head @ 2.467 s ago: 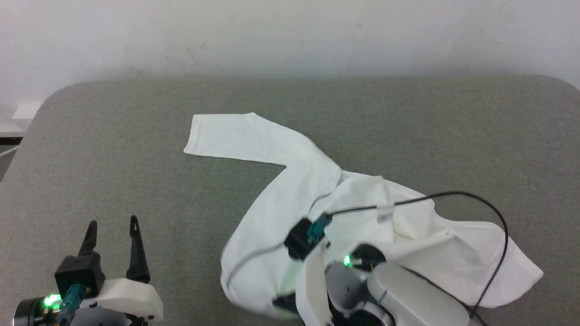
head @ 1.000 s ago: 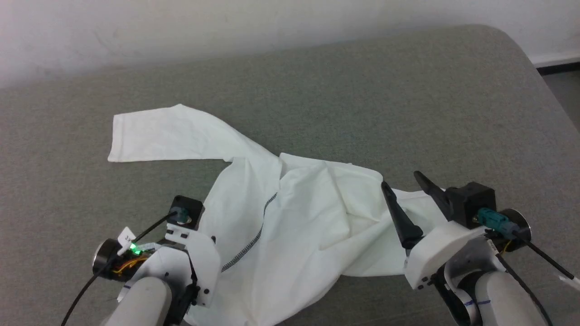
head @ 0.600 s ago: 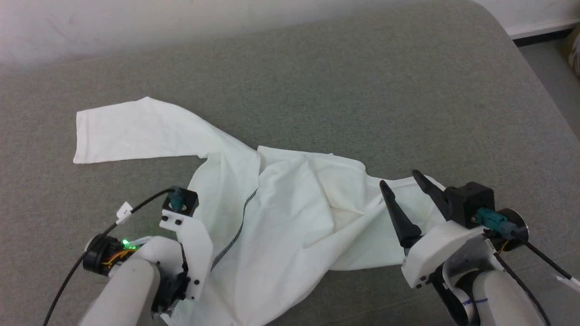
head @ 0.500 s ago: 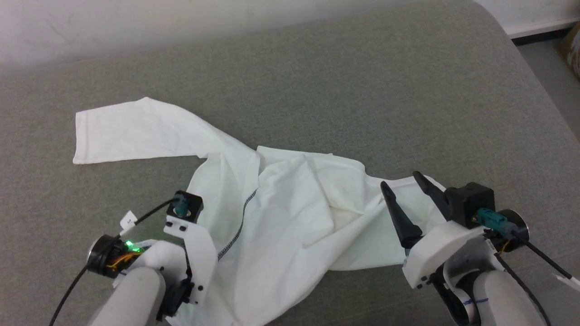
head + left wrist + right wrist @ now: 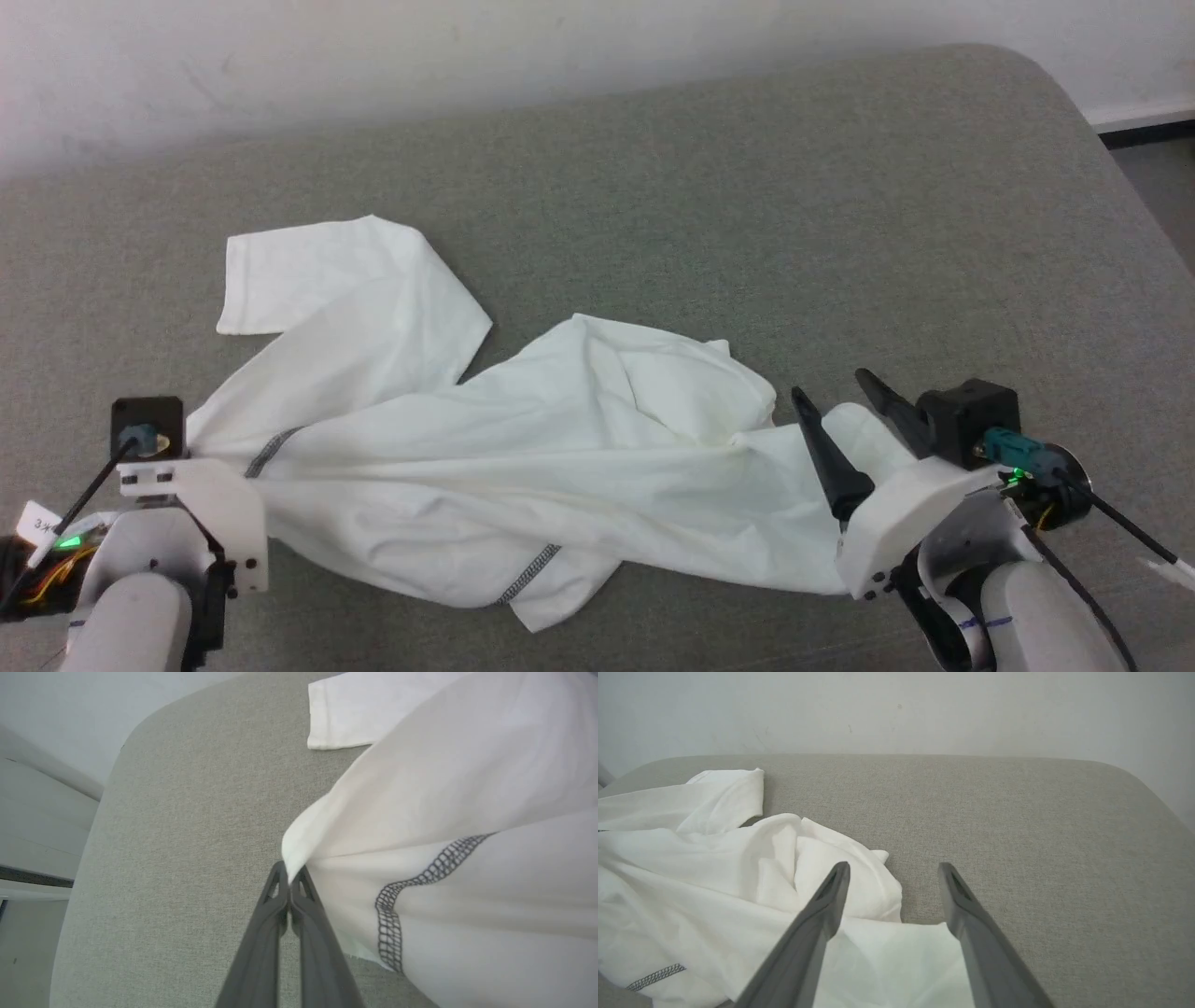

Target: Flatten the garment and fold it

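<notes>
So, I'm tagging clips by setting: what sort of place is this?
Probably a lab or test room: a grey fabric-covered table against a plain white wall, with a white long-sleeved shirt on it.

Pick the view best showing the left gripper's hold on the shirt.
Left wrist view: the left gripper is shut on a corner of the shirt, close up. Head view hides its fingertips behind the wrist; right wrist view shows the shirt's other end.

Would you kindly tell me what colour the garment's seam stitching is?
Dark grey seam stitching, clearest in the left wrist view.
</notes>
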Available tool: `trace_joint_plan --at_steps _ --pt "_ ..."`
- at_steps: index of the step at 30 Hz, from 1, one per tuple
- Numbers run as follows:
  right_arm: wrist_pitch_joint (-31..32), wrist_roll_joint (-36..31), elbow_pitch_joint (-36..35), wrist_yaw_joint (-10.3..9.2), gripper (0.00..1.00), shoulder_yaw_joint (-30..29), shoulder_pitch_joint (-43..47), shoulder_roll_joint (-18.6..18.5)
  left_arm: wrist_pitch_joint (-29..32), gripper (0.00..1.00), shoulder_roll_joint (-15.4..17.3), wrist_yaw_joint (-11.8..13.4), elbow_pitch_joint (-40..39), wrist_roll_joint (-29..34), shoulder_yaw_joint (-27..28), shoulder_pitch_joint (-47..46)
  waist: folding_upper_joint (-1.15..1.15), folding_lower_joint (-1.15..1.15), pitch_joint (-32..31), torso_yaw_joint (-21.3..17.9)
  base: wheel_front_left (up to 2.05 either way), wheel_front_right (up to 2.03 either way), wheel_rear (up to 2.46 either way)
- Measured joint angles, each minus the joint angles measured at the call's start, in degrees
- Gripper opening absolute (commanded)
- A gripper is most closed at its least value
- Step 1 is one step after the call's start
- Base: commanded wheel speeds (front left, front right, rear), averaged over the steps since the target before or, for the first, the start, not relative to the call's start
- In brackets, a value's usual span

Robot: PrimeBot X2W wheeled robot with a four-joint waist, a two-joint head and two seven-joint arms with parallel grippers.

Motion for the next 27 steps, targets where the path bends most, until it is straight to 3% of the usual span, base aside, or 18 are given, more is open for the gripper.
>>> trace_joint_plan --at_steps 2,3,4,5,7,8,11,16,19,27 --pt "0.22 0.02 -0.04 0.00 1.00 0.03 -0.03 0.01 -0.68 0.00 0.18 0.52 1.83 -0.33 1.04 0.65 0.00 0.00 0.21 0.24 0.00 0.00 0.00" --pt "0.27 0.02 -0.03 0.00 1.00 0.05 -0.03 0.00 -1.12 0.20 0.05 0.53 2.67 -0.81 1.27 0.80 0.00 0.00 0.39 0.28 0.00 0.00 0.00" --pt "0.29 0.01 -0.01 0.00 1.00 0.09 -0.03 0.00 -1.63 0.53 -0.23 0.53 3.37 -1.38 1.42 0.86 0.00 0.01 0.52 0.29 0.00 0.00 0.00" --pt "0.38 0.01 0.01 0.00 1.00 0.08 -0.03 0.01 -2.30 1.00 -0.56 0.52 3.93 -1.67 1.35 0.90 0.00 0.01 0.50 0.30 0.00 0.00 0.00" --pt "0.54 0.00 0.04 0.00 1.00 0.01 -0.01 0.00 -4.78 1.00 -1.41 0.51 4.17 -2.10 1.36 0.96 0.00 0.00 0.16 0.33 0.00 0.00 0.00" --pt "0.74 -0.01 0.24 0.00 1.00 0.03 0.45 0.00 -10.76 1.00 -2.44 0.51 3.44 -2.23 1.46 1.41 0.00 0.00 -0.78 0.38 0.00 0.00 0.00" --pt "1.22 -0.02 0.52 0.00 1.00 0.23 1.32 0.01 -18.30 1.00 -3.38 1.16 1.16 -2.27 2.53 3.16 0.00 0.00 -2.06 0.42 0.00 0.00 0.00" --pt "2.37 -0.15 1.10 0.00 1.00 0.37 3.12 0.01 -27.04 1.00 -5.03 1.55 -2.82 -4.10 3.91 8.48 0.00 -0.01 -4.60 0.61 0.00 0.00 0.00" --pt "4.56 -1.00 2.27 0.00 1.00 0.09 4.15 0.01 -30.47 1.00 -5.01 1.71 -5.68 -4.17 4.68 11.74 0.00 -0.01 -6.03 0.81 0.00 0.00 0.00" --pt "18.91 -4.33 10.29 0.00 1.00 -0.30 5.84 -0.07 -33.60 1.00 -4.15 1.53 -11.34 -4.43 5.14 16.23 0.00 -0.01 -6.76 2.67 0.00 0.00 0.00"
